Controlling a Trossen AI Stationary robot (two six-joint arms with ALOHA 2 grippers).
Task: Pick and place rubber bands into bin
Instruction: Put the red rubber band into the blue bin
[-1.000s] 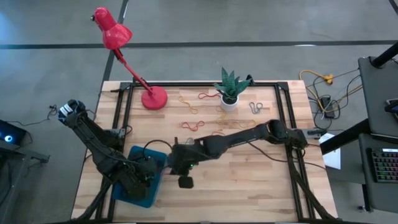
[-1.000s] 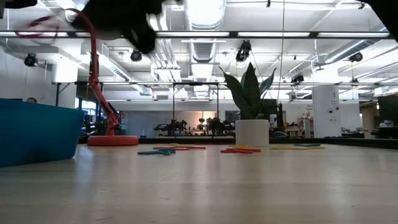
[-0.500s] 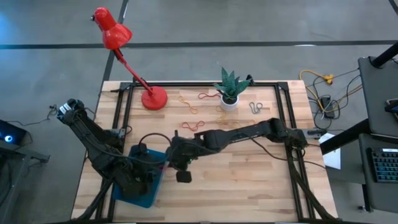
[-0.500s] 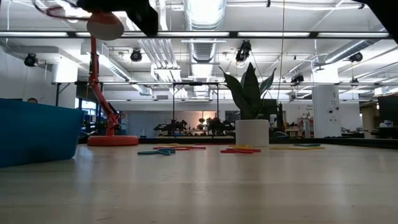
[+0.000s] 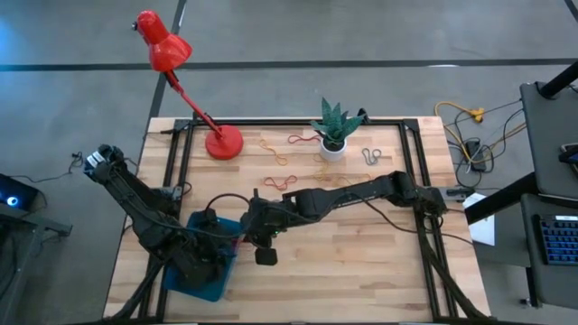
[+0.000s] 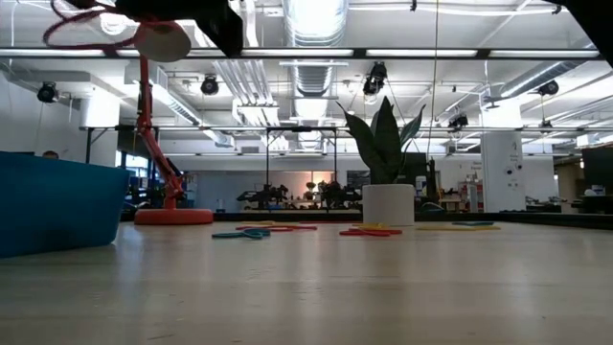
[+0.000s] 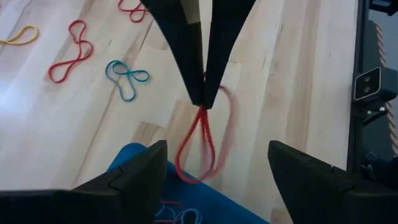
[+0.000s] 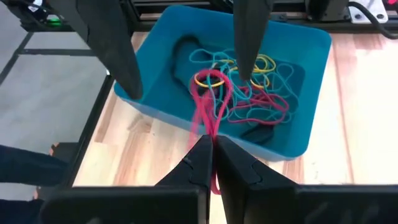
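Currently the right gripper [image 8: 210, 144] is pinching a red rubber band [image 8: 205, 115] between closed fingers, with the loop hanging just over the near edge of the teal bin [image 8: 314, 93] (which is holding a tangle of other bands). The left gripper [image 7: 214, 165] is hovering over the bin, fingers spread apart.
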